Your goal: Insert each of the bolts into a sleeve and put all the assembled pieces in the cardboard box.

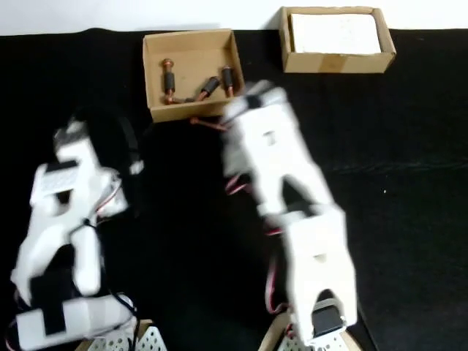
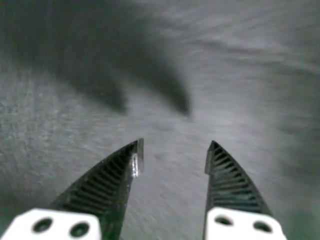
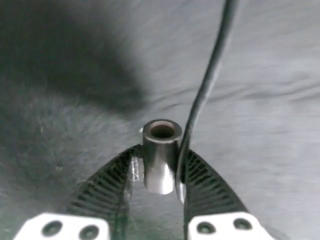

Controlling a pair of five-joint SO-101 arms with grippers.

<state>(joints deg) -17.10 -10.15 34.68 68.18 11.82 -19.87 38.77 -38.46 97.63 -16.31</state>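
My right gripper [image 3: 160,153] is closing on a dark metal sleeve [image 3: 161,159], which stands upright between the fingers with its open bore showing. In the high view the right arm [image 1: 267,146] stretches up to the front wall of the cardboard box [image 1: 183,110]. Three assembled copper-and-black pieces [image 1: 210,88] lie inside that box. A copper-coloured bolt [image 1: 208,123] lies on the cloth just outside the box's front wall, beside the right arm's head. My left gripper [image 2: 173,150] is open above bare black cloth, with nothing between its fingers.
A second cardboard box [image 1: 336,62] holding a white sheet stands at the back right. A black cable [image 3: 210,75] runs close past the sleeve. The left arm [image 1: 66,197] is folded at the table's left side. Black cloth covers the table.
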